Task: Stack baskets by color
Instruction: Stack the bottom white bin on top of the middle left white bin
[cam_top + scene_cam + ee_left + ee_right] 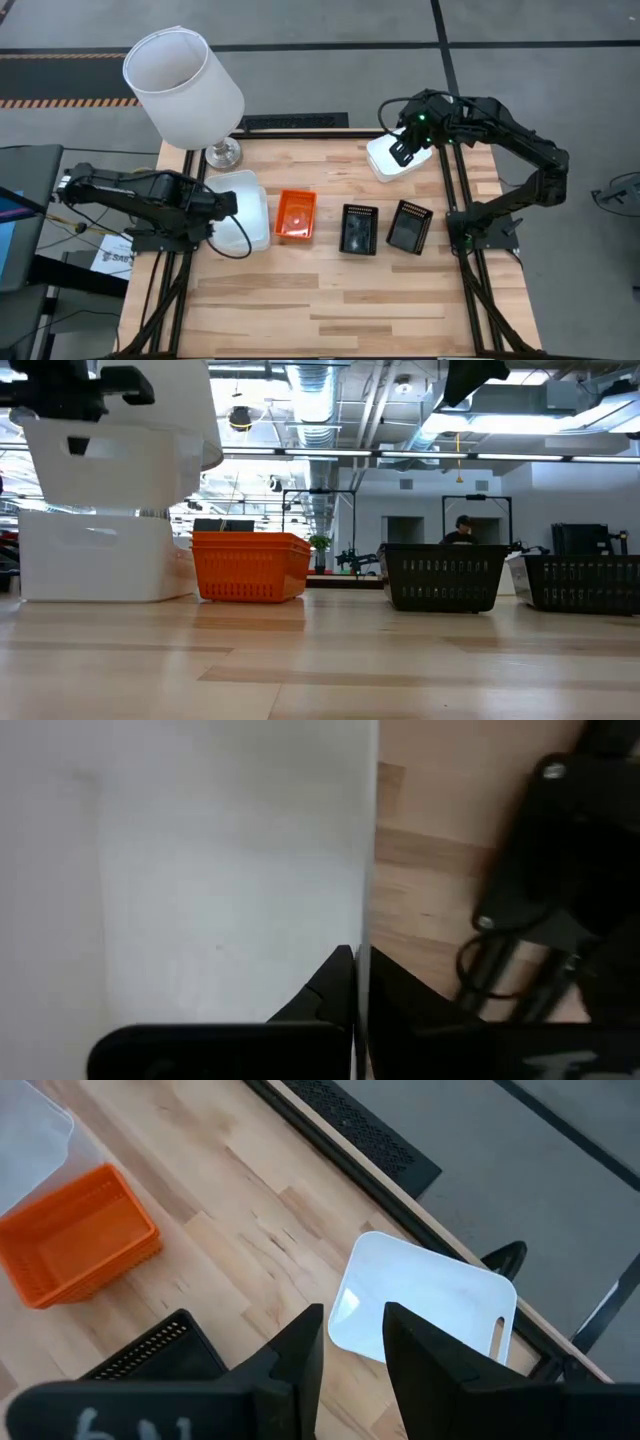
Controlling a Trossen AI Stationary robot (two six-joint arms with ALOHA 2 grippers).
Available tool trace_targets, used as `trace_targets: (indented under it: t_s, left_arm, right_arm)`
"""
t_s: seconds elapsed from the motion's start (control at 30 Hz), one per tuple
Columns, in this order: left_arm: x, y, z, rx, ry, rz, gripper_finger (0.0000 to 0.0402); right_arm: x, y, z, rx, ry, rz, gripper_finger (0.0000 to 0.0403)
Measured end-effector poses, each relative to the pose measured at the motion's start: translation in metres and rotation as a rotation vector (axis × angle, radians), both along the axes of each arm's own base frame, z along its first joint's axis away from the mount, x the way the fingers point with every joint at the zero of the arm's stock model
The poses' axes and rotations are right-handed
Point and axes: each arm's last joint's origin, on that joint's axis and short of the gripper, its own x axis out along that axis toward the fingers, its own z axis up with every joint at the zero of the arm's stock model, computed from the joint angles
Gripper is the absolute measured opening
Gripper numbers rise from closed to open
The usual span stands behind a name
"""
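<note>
My left gripper [358, 988] is shut on a white basket [110, 460] and keeps it in the air just over a second white basket [95, 555] that rests on the table at the left. To their right in a row stand an orange basket [296, 215] and two black baskets [359, 229] [409, 226], all on their bottoms. A third white basket [420, 1305] lies at the far right corner. My right gripper [355, 1350] hovers above it, open, with nothing between its fingers. My left gripper pinches one thin wall [366, 900] of the white basket, on its side toward the table's left edge, with one finger inside the basket and one outside. The fingers come from above, pointing down. The basket hangs about level, lifted clear of the white basket below.
A lamp with a big white shade [183, 75] stands on its metal base [222, 153] at the far left, close behind the white baskets. Bare wood [330, 310] runs along the table's near side.
</note>
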Motion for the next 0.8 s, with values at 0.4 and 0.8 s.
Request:
trace_targets:
  t_s: [0.4,0.8]
  left_arm:
    - [0.001,0.004,-0.007,-0.103,-0.033,0.021,0.0000]
    - [0.003,0.007,-0.007,-0.197,-0.030,0.038,0.0000]
  right_arm:
    - [-0.004,-0.009,0.000,-0.001,0.001,-0.044,0.0129]
    - [-0.005,-0.011,0.000,-0.007,0.009,-0.038,0.0129]
